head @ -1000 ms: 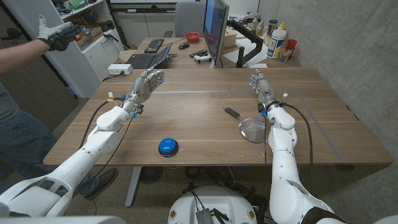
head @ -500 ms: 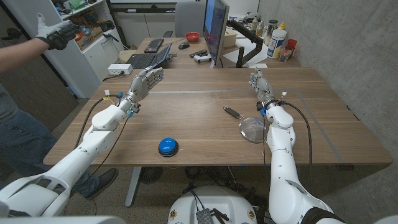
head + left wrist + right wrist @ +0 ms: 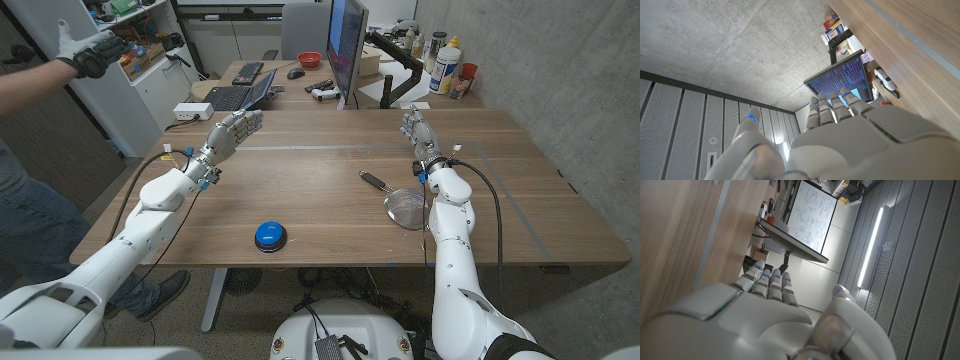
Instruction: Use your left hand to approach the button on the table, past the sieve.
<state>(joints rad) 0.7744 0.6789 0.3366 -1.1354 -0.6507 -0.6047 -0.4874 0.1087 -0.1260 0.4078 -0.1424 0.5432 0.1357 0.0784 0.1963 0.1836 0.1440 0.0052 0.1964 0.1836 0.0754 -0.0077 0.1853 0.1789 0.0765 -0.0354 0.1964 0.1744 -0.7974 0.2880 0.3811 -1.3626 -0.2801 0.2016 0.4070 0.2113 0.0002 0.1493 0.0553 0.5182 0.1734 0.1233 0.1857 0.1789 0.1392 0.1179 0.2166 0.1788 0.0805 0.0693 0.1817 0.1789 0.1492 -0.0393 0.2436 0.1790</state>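
A blue round button on a black base sits near the table's front edge, left of centre. A metal sieve with a black handle lies to the right of it, beside my right forearm. My left hand hovers open over the table's far left part, fingers straight and pointing away, well behind the button. My right hand is open too, raised over the far right part, just behind the sieve's handle. Both wrist views show the palms of the left hand and right hand with fingers extended and nothing held.
A monitor, laptop, keyboard, bottles and a power strip crowd the desk behind the table. A person with a gloved hand stands at the left edge. A tape line runs across the table's far part.
My left hand has barely moved; it stays open. The right arm and the sieve have not moved.
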